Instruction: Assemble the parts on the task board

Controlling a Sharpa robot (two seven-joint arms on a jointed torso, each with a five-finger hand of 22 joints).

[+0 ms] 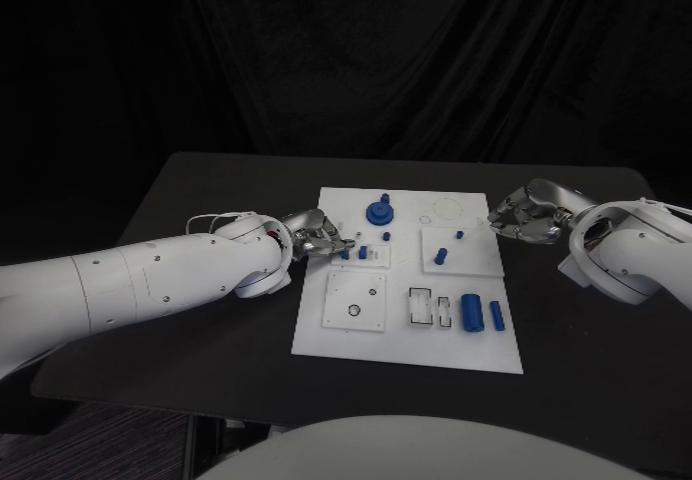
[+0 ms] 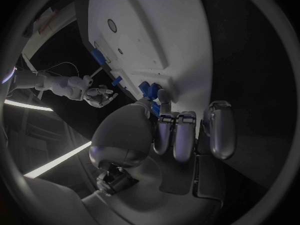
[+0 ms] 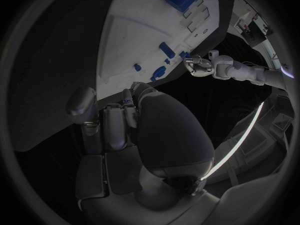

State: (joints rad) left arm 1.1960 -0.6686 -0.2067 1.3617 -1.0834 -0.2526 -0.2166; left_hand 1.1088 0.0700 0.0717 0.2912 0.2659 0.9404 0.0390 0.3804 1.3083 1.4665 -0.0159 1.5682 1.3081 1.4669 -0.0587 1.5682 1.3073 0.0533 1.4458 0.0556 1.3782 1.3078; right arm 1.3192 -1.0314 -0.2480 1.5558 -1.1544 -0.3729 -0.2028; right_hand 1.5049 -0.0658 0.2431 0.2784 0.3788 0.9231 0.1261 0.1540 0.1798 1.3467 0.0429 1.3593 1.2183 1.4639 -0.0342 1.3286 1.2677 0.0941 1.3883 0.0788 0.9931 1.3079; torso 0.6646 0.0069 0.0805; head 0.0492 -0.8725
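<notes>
The white task board (image 1: 329,330) lies in the middle of the table. On it are a round blue part with a peg (image 1: 379,211), small blue pegs (image 1: 441,256) and two blue cylinders (image 1: 482,313). My left hand (image 1: 319,240) is at the board's left edge, and its thumb and a finger are close together above small blue pieces (image 2: 154,108), holding none. My right hand (image 1: 524,214) hovers at the board's far right corner with its fingers loosely curved, apart and holding nothing. It also appears in the left wrist view (image 2: 95,93).
Small raised white plates (image 1: 355,303) and a slotted block (image 1: 420,307) sit on the board. The black table (image 1: 216,190) ends just beyond the board's near side, and a dark curtain hangs behind it.
</notes>
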